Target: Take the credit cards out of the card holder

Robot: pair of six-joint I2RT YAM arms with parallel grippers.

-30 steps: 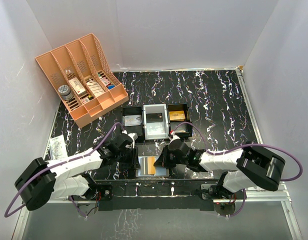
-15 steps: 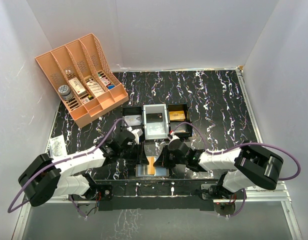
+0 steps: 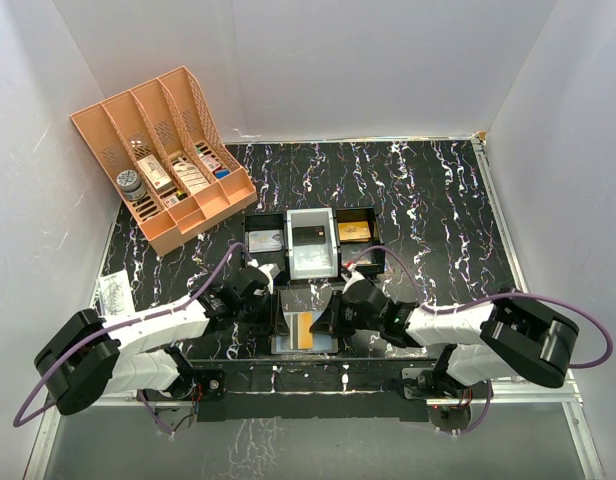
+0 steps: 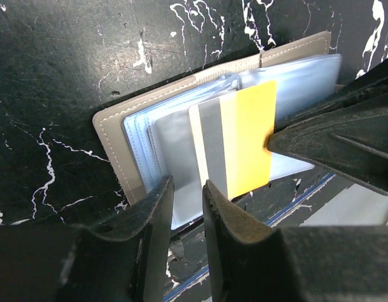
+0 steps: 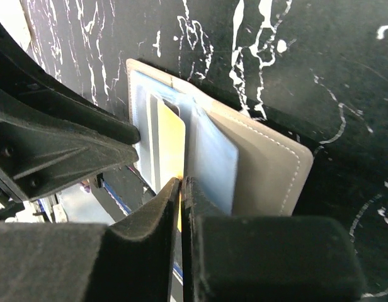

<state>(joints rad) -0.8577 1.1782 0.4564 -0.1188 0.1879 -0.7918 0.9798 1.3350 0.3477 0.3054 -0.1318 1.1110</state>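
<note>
The card holder point(image 3: 286, 343) lies open near the table's front edge, grey cover point(image 4: 112, 132) down and pale-blue sleeves fanned up point(image 5: 269, 170). A gold-orange credit card point(image 4: 251, 138) with a grey stripe sticks partway out of a sleeve point(image 5: 172, 141). My right gripper point(image 5: 181, 181) is shut on that card's edge, reaching in from the right point(image 3: 326, 322). My left gripper point(image 4: 188, 184) stands at the holder's left side point(image 3: 272, 303). Its jaws are a narrow gap apart around the near edge of a sleeve page.
Three small trays sit just behind the holder: black point(image 3: 265, 237), white point(image 3: 312, 243) and black point(image 3: 356, 230), each with a card in it. A peach rack point(image 3: 163, 160) with small boxes stands at the back left. A clear bag point(image 3: 113, 290) lies at the left edge.
The holder's left pages still lie flat. My left gripper moved in to them. The right gripper keeps its pinch on the gold-orange card and has shifted slightly right.
</note>
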